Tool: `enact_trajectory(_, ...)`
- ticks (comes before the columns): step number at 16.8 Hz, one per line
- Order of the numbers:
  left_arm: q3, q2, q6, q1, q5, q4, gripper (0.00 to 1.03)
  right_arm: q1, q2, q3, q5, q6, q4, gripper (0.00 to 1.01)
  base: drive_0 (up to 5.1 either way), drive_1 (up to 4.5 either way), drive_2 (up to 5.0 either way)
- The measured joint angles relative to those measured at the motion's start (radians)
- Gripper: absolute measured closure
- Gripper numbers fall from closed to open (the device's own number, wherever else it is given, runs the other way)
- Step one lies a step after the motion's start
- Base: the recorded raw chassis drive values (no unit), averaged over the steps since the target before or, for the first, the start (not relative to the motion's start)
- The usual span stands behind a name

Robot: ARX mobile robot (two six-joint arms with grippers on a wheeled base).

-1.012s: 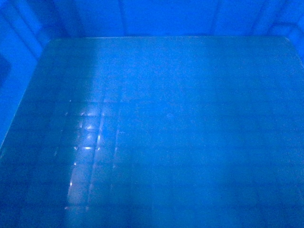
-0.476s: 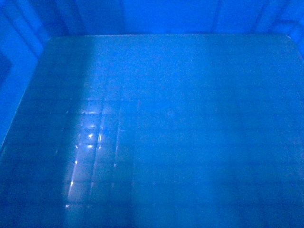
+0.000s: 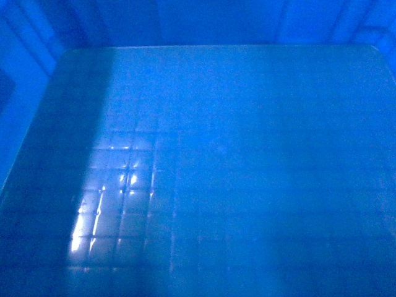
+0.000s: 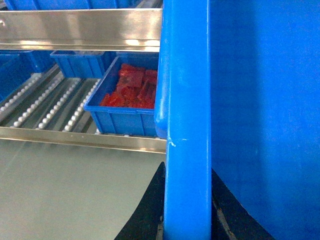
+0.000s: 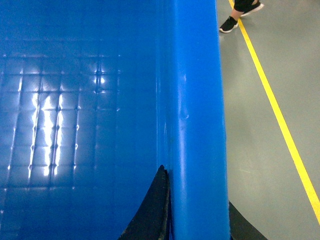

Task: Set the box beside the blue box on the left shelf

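Observation:
The box (image 3: 216, 154) is a large bright blue open crate, and its glossy gridded floor fills the head view. My left gripper (image 4: 187, 169) is shut on the box's left rim (image 4: 186, 100), one black finger on each side. My right gripper (image 5: 196, 186) is shut on the right rim (image 5: 197, 100) the same way. In the left wrist view a smaller blue box (image 4: 125, 119) holding red packets (image 4: 132, 90) sits on the shelf (image 4: 80, 140), just beyond and left of the held rim. Neither gripper shows in the head view.
The shelf has sloped roller tracks (image 4: 40, 107) left of the small blue box, a steel bar (image 4: 80, 30) above, and another blue bin (image 4: 80, 62) behind. Grey floor lies right of the crate, with a yellow line (image 5: 280, 125) and a person's black shoe (image 5: 230, 24).
The bright reflection on the crate floor has grown and slid toward the lower left. The far wall edge has crept slightly upward in the head view.

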Motion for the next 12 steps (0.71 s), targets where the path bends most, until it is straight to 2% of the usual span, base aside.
enact_trajectory(12,0.0,0.0,0.001,0.0,0.0,0.0,0.93,0.0,0.002,0.0,0.0,0.0,0.0,0.92,-4.8,2.58,2.6)
